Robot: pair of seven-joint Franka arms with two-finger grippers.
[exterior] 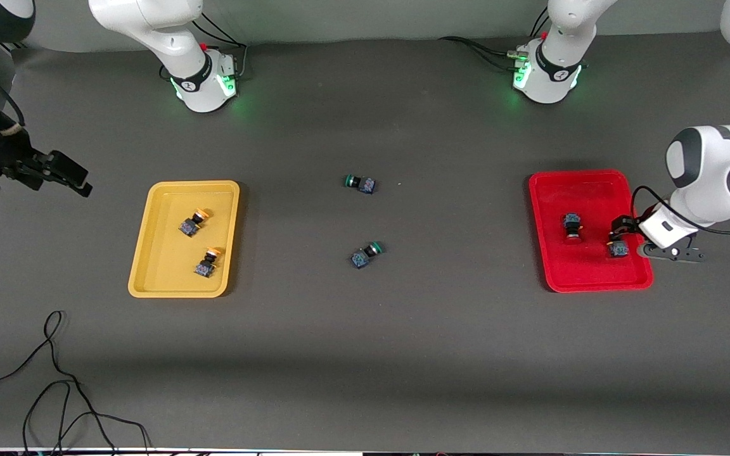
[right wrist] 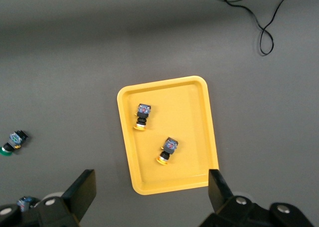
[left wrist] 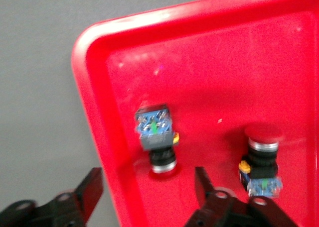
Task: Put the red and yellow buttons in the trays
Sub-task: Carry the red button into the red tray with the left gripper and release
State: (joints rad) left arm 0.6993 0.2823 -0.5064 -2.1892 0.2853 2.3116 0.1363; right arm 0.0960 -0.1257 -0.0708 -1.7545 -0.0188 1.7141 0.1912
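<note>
In the front view, two yellow buttons (exterior: 192,223) (exterior: 208,261) are lying in the yellow tray (exterior: 149,253) toward the right arm's end of the bench (exterior: 365,354). Two red buttons (exterior: 571,227) (exterior: 617,247) are lying in the red tray (exterior: 593,278) toward the left arm's end. Two green buttons (exterior: 360,183) (exterior: 366,253) are being left on the bare bench between the trays. The left hand (exterior: 621,237) is being held low at the red tray's outer rim, just beside the second red button; no contact with it can be made out. The right hand (exterior: 67,174) is being held in the air off the outer side of the yellow tray, waiting.

In the left wrist view, the left hand (left wrist: 149,187) is seen with fingers (left wrist: 89,187) spread, straddling the tray's rim, one finger outside the red tray (left wrist: 99,48) and one inside. One red button (left wrist: 157,135) is lying just ahead of the gap, pinched by nothing; the other (left wrist: 261,160) is standing apart from it.

In the right wrist view, the right hand (right wrist: 149,187) is spread wide and empty over the yellow tray (right wrist: 199,112), where both yellow buttons (right wrist: 142,116) (right wrist: 167,150) are resting.

The buttons are judged light, rigid and prone to rolling on their round caps; the blocky dark body is judged the surest place to be gripped. The sorting is looking essentially done.
</note>
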